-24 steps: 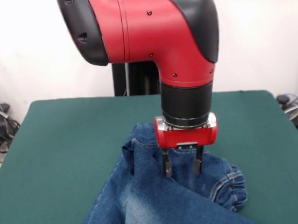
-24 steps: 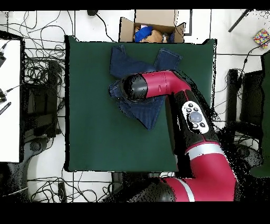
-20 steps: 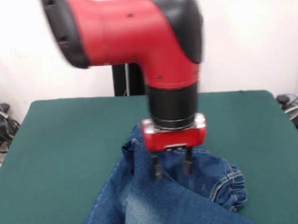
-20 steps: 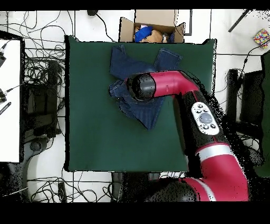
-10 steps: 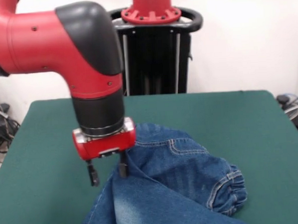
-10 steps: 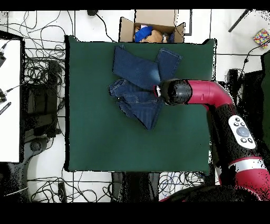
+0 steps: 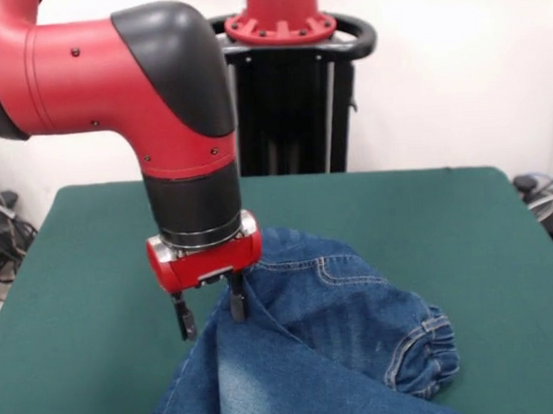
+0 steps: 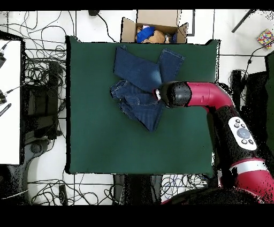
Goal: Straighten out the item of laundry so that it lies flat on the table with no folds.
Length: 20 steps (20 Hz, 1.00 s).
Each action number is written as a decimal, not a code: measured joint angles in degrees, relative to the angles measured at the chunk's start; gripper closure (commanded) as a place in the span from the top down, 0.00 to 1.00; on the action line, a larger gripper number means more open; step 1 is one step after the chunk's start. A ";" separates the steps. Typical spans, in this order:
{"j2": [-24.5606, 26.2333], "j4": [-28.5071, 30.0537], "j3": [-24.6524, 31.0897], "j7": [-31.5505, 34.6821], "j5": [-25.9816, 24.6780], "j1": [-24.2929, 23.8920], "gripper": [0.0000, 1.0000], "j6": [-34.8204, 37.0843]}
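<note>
The item of laundry, blue jeans (image 7: 348, 324), lies rumpled on the green table (image 7: 444, 217), with a leg folded over its middle and the gathered waistband at the right. From overhead the jeans (image 8: 140, 80) spread two legs toward the table's (image 8: 96, 134) top edge, with the bunched part below them. My gripper (image 7: 210, 315) hangs open at the jeans' left edge. One fingertip (image 7: 236, 307) sits on the denim fold and the other hangs just left of it. In the overhead view the arm's wrist (image 8: 176, 95) covers the gripper.
An open cardboard box (image 8: 155, 24) with coloured things in it sits just past the table's top edge in the overhead view. Cables (image 8: 43, 69) lie on the floor to the left, beside a white desk (image 8: 9, 101).
In the front view my arm swung left from above the jeans' middle to their left edge, then edged slightly back right. The raised fold near the waist now lies lower.
</note>
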 measured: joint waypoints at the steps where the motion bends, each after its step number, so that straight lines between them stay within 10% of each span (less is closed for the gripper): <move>1: 0.01 0.03 0.00 0.00 0.00 0.28 1.00 0.00; 20: -0.01 0.29 0.01 0.00 0.00 1.70 1.00 -0.01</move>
